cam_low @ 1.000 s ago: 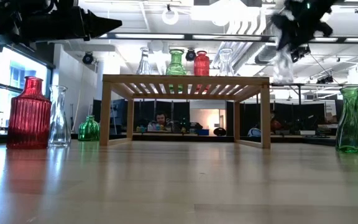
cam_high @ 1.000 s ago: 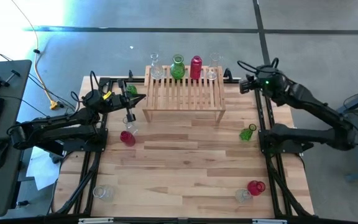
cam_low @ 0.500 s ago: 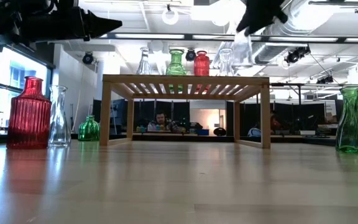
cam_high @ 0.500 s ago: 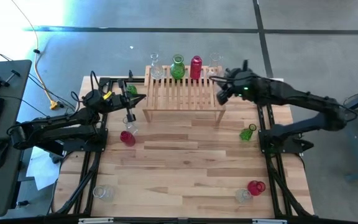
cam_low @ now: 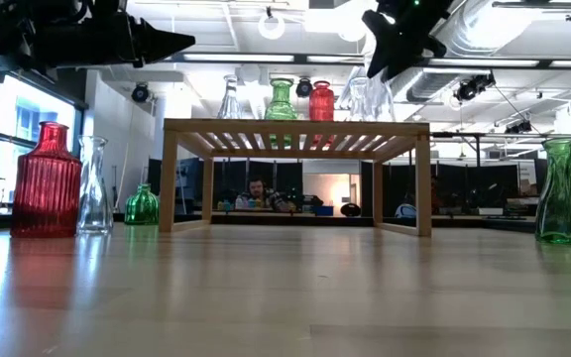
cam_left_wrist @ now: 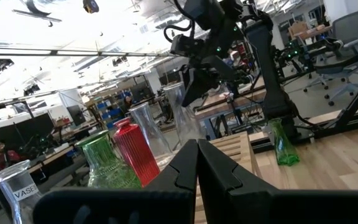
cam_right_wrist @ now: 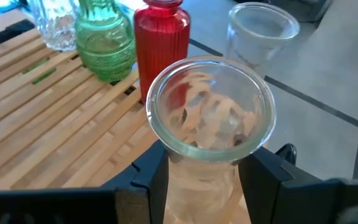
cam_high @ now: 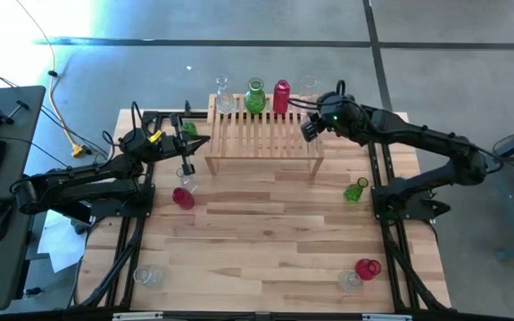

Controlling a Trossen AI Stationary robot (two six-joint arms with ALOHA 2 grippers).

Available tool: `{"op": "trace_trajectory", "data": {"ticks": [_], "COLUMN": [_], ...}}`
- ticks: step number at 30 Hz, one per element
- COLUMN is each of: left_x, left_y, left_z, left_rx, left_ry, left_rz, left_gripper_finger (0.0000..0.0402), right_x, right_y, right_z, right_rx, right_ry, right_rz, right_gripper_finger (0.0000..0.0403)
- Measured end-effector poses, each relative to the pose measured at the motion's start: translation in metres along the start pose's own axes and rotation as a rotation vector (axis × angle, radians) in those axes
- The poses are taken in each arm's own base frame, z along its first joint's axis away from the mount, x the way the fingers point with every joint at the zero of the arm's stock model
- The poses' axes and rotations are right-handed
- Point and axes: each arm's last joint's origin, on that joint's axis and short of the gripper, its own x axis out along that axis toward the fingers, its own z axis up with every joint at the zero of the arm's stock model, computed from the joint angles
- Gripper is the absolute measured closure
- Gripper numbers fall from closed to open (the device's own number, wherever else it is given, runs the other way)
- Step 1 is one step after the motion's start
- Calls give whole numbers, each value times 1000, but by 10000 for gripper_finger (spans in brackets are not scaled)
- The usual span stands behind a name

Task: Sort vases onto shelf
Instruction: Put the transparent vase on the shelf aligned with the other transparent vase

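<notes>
My right gripper [cam_high: 309, 130] is shut on a clear glass vase [cam_right_wrist: 207, 115], holding it over the right end of the light-wood shelf [cam_high: 264, 138]. On the shelf's far edge stand a clear vase [cam_high: 224, 102], a green vase [cam_high: 255, 95], a red vase [cam_high: 281, 96] and another clear vase [cam_high: 309, 88]. In the low view the held vase [cam_low: 381, 99] hangs by the shelf's right end. My left gripper [cam_high: 205, 140] is shut and waits level off the shelf's left end, holding nothing. My right gripper pinches the clear vase's body just below its flared mouth [cam_right_wrist: 166, 163], one finger [cam_right_wrist: 157, 183] on each of two opposite sides. The fingers slant down from the table's right. The vase stays upright, mouth up; whether its base touches the shelf top I cannot tell.
Left of the shelf stand a red vase [cam_high: 183, 197], a clear vase [cam_high: 187, 178] and a green vase [cam_high: 188, 129]. At the right stands a green vase [cam_high: 356, 189]. Near the front are a red vase [cam_high: 368, 267] and clear ones [cam_high: 350, 281] [cam_high: 148, 276].
My right gripper has carried the clear vase toward the table's left edge, from beyond the shelf's right end to over that end, and has tipped further downward. The vase has stayed upright in the hold.
</notes>
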Motion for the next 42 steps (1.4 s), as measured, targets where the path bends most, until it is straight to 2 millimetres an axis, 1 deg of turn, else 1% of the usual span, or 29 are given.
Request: {"op": "trace_trajectory", "data": {"ticks": [4, 12, 20, 23, 33, 38, 42], "left_x": [0, 0, 0, 0, 0, 0, 0], "left_y": [0, 0, 0, 0, 0, 0, 0], "left_z": [0, 0, 0, 0, 0, 0, 0], "left_rx": [0, 0, 0, 0, 0, 0, 0], "left_ry": [0, -1, -1, -1, -1, -1, 0], "left_rz": [0, 1, 1, 1, 1, 1, 1], "left_gripper_finger": [401, 401, 401, 402, 401, 401, 401], "right_x": [4, 21, 23, 23, 23, 22, 16], "right_y": [-5, -2, -1, -1, -1, -1, -4], "right_z": [2, 2, 2, 2, 2, 2, 4], "right_rx": [33, 43, 44, 39, 8, -11, -21], "right_ry": [10, 19, 15, 17, 17, 16, -3], "right_rz": [2, -9, -7, -8, -19, -19, -17], "right_gripper_finger": [270, 270, 266, 252, 172, 158, 158]}}
